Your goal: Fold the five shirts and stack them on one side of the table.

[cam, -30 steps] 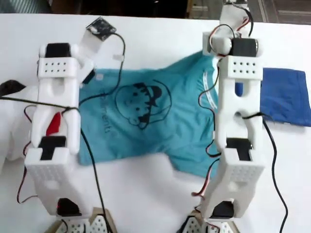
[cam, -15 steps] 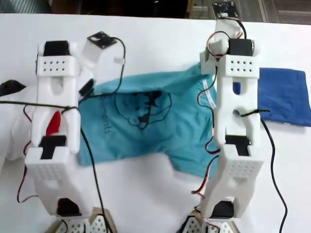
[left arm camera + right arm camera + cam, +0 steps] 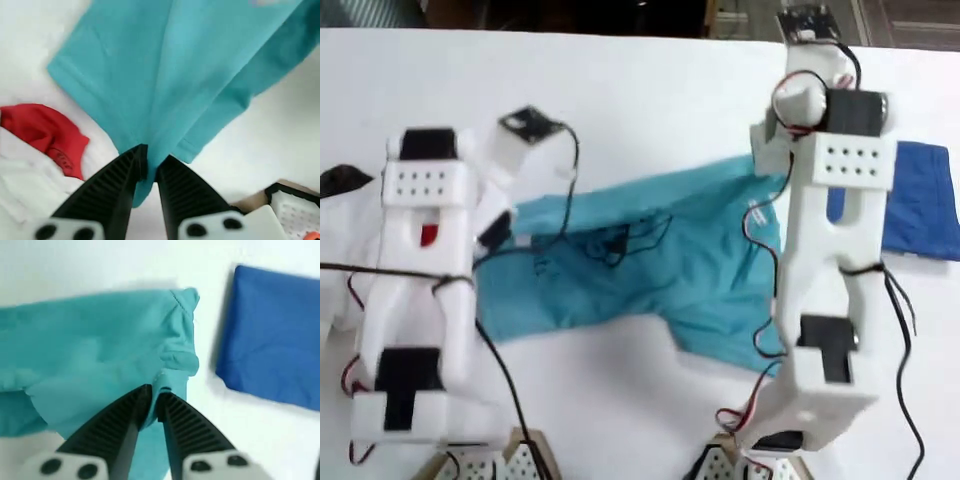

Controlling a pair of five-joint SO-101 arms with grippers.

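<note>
Left end effector (image 3: 150, 162) is pinching a bunched edge of the teal shirt (image 3: 660, 280), its jaws nearly closed on the cloth. The rest of the shirt is spreading away beyond its tips onto the white bench (image 3: 640, 90), and a red shirt (image 3: 45, 130) is lying close beside it. Right end effector (image 3: 154, 392) is likewise gripping a gathered fold of the teal shirt, jaws almost together, while a folded blue shirt (image 3: 270, 335) is lying flat near it, just apart from the teal cloth.
</note>
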